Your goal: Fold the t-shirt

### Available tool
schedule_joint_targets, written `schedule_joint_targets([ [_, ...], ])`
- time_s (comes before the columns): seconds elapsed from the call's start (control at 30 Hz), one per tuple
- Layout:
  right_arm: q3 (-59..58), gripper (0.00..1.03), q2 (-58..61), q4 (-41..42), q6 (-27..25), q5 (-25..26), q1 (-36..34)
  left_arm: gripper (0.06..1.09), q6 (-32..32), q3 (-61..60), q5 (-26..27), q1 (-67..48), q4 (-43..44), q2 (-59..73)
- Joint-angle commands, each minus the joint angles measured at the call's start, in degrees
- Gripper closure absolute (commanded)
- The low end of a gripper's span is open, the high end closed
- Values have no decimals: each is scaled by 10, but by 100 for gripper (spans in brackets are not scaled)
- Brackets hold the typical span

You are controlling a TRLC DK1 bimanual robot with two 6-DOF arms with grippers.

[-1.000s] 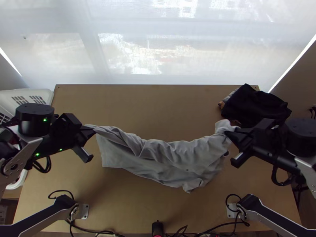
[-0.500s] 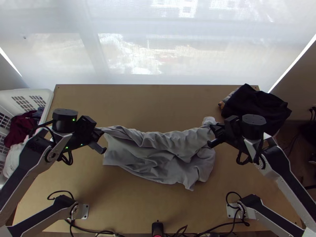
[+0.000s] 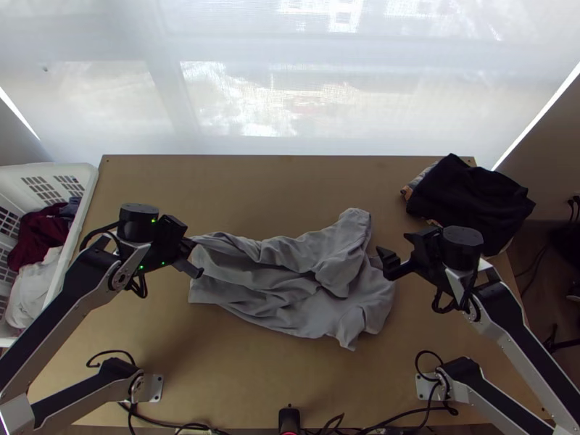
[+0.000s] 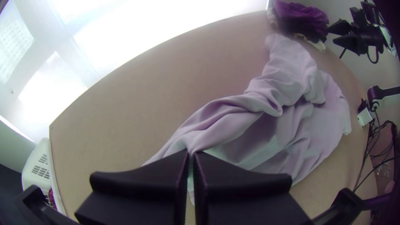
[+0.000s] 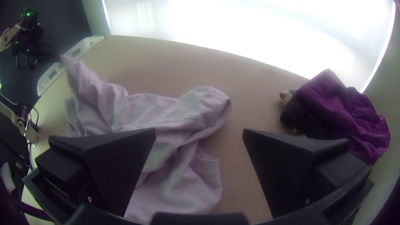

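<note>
So the left gripper (image 3: 193, 244) has one end of the rumpled t-shirt (image 4: 291, 83) pinched at bottom centre, rest sprawling upper right by some darker clothes (image 4: 301, 18). White basket (image 4: 36, 168)'s lower left.

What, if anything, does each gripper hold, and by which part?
Left gripper: the grey t-shirt, by a bunched end toward the white basket. Right gripper: nothing.

silver-grey links (image 3: 17, 417), black joints (image 3: 139, 221), green lights (image 3: 163, 264), probably small screws (image 5: 307, 201)
</note>
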Motion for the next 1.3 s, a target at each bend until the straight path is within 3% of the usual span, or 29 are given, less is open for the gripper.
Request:
schedule_joint_targets([
  [0.0, -27, 5, -73, -81, 0, 18, 76, 105, -4, -8, 0, -1, 12, 6],
  [0.3, -117, 7, -83, -65, -25, 22, 182, 105, -17, 8, 0, -7, 14, 9],
  [0.6, -134, 7, -35, -24, -65, 29, 274, 105, -28, 15, 1, -9, 1, 5],
  [0.97, -123, 7, 108, 110, -87, 35, 272, 105, -29, -7, 1, -4, -23, -22],
  [1.27, -111, 16, 201, 181, -84, 43, 241, 105, -29, -44, 1, -3, -24, -46],
])
